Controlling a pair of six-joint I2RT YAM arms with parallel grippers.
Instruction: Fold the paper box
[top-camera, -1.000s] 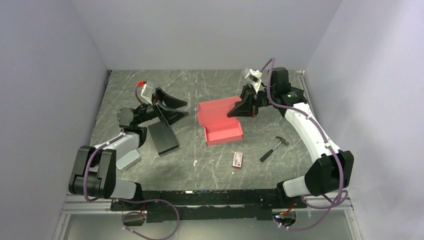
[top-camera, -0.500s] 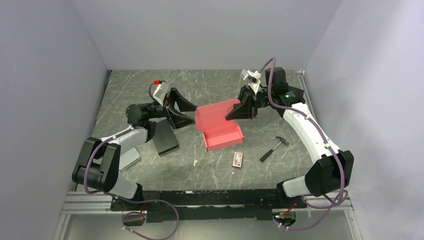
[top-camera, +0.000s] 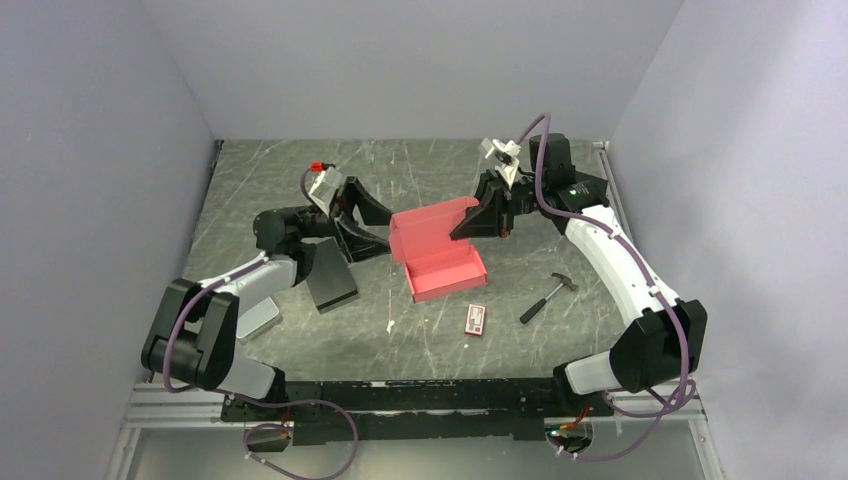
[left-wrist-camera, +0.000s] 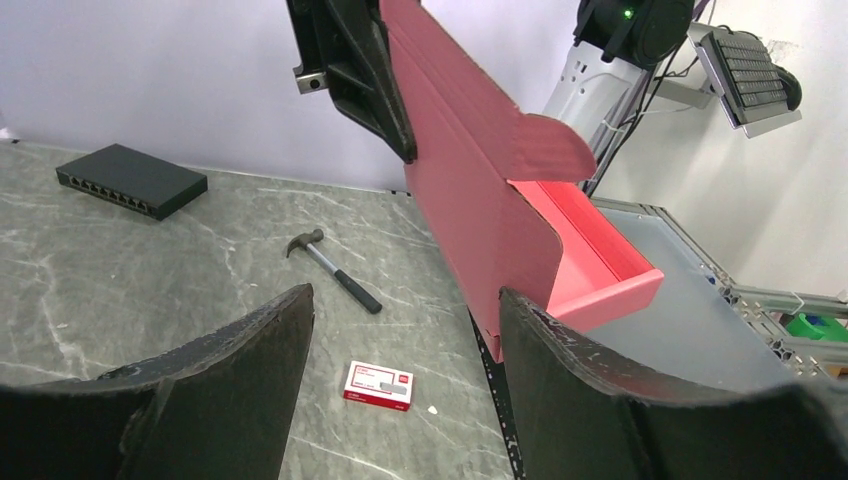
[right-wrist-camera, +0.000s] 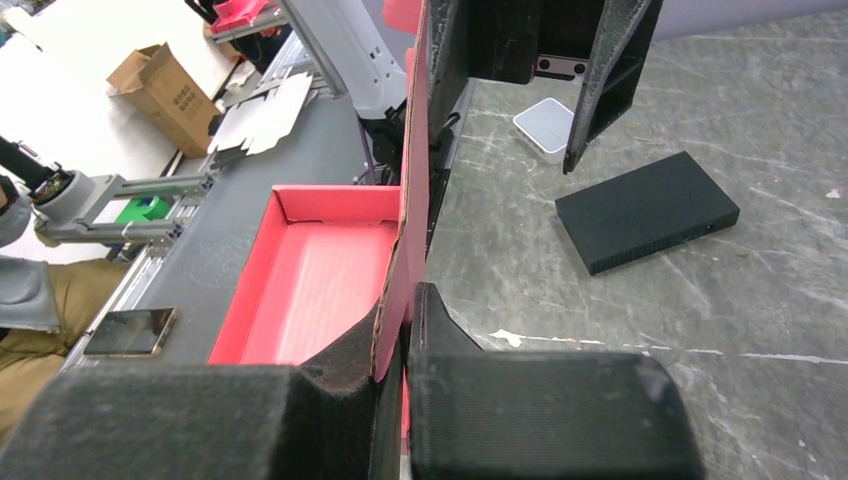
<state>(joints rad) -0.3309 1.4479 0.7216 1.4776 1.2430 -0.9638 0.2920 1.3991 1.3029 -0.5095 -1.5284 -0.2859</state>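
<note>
Right gripper (top-camera: 472, 222): pinching paper box (top-camera: 447, 268) lid
Left gripper (top-camera: 372, 228): open, near lid
Handling: light, thin, creasable; hold by flap edges

Matt red cardboard paper box (top-camera: 436, 250)

In the top view the paper box (top-camera: 445, 268) sits mid-frame, a flat device (top-camera: 328, 282) to its left, a packet (top-camera: 476, 319) just below, a hammer (top-camera: 548, 296) lower right.
</note>
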